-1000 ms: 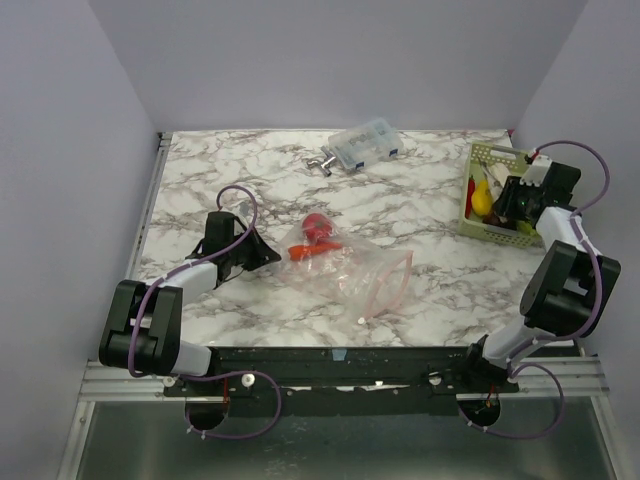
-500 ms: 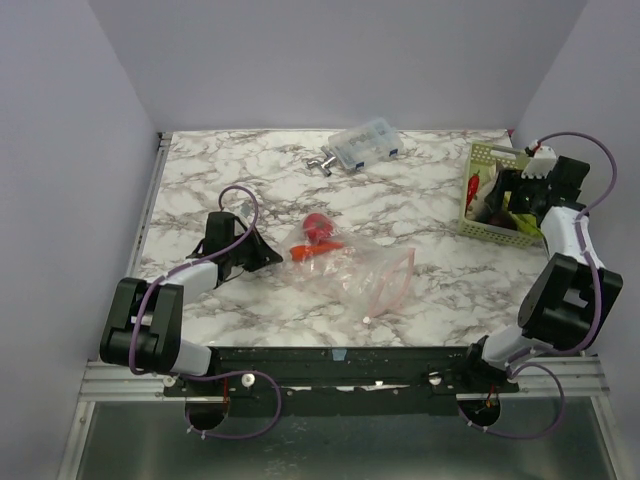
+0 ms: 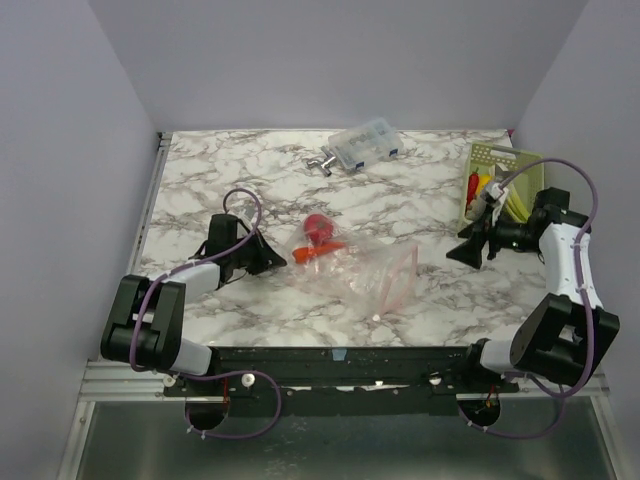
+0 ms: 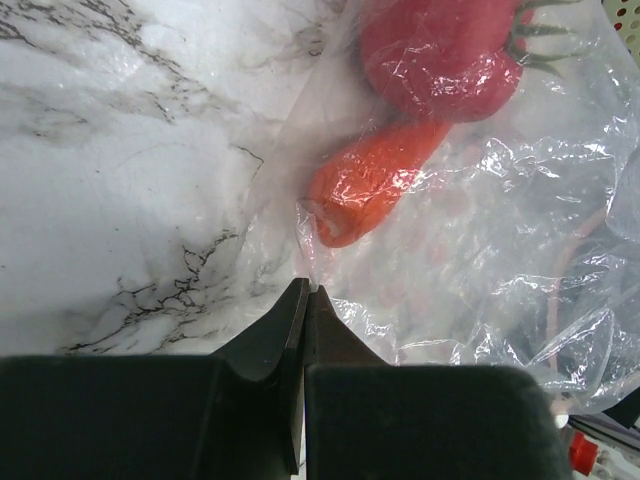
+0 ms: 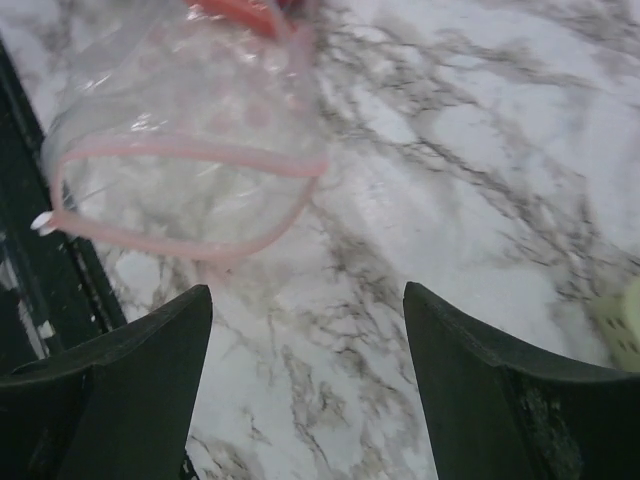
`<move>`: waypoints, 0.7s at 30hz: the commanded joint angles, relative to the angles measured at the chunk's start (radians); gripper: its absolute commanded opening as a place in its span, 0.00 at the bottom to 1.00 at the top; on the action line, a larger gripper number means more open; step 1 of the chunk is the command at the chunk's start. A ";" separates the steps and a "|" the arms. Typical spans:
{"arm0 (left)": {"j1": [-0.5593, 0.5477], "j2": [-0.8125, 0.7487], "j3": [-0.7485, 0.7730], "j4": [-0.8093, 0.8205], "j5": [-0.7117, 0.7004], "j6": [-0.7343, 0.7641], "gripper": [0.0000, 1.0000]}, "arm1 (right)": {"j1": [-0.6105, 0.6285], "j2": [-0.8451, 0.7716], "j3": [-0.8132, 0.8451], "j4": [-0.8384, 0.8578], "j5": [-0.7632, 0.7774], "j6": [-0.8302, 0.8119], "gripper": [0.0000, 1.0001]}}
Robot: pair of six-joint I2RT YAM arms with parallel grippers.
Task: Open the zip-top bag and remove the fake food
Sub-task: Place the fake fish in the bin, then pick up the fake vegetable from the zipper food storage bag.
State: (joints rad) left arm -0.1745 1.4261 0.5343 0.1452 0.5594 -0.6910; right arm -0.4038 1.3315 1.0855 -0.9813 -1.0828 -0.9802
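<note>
The zip-top bag [image 3: 365,272] lies crumpled at the table's middle, its pink zipper mouth [image 3: 402,278] gaping to the right. A red piece [image 3: 318,226] and an orange carrot [image 3: 318,250] are at its left end. My left gripper [image 3: 281,258] is shut on the bag's left edge. In the left wrist view it [image 4: 307,290] pinches clear film next to the carrot [image 4: 375,180] and red piece [image 4: 440,50]. My right gripper [image 3: 456,252] is open and empty, right of the bag's mouth. Its wrist view [image 5: 307,290] shows the open mouth [image 5: 180,190] ahead.
A pale green basket [image 3: 503,154] at the back right holds yellow and red toy pieces [image 3: 482,184]. A clear box with blue contents [image 3: 365,143] and a metal fitting [image 3: 322,162] lie at the back. The table's front edge [image 5: 40,150] is close to the bag.
My right gripper has left the basket and swung left and nearer, up above the table beside the bag's mouth. My left gripper has kept its hold and edged slightly right.
</note>
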 commanded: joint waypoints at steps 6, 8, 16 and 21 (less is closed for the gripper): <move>-0.055 0.003 -0.040 0.057 0.014 -0.053 0.00 | 0.053 -0.037 -0.194 -0.381 -0.097 -0.738 0.80; -0.072 0.003 -0.043 0.060 0.006 -0.062 0.00 | 0.083 -0.039 -0.207 -0.329 -0.096 -0.717 0.80; -0.141 0.008 -0.040 0.074 -0.033 -0.100 0.00 | 0.265 -0.078 -0.262 0.059 -0.027 -0.395 0.71; -0.164 -0.001 -0.037 0.072 -0.045 -0.113 0.00 | 0.341 -0.115 -0.336 0.371 0.024 -0.209 0.70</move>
State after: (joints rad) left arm -0.3222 1.4273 0.5018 0.1936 0.5453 -0.7834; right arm -0.1040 1.2419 0.7933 -0.9222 -1.1042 -1.3666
